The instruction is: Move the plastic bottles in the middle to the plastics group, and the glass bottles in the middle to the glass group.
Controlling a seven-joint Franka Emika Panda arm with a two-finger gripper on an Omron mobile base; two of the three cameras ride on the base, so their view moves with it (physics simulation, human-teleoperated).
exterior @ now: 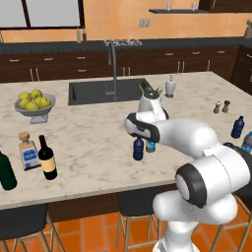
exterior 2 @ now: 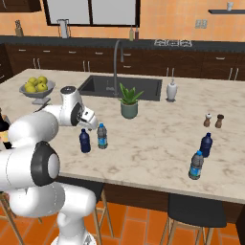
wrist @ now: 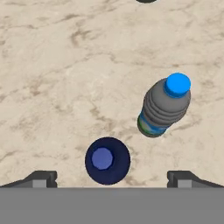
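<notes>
A: Gripper wide open, holding nothing, straight above the dark blue bottle, probably lined up to take it from the top.

B: Clear bottle just beside the blue bottle, both upright. Wine bottle far left of the blue bottle, already next to the green bottle.

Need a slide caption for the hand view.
Open end effector poised above the dark blue bottle, clear bottle standing beside it on the marble counter.
</notes>
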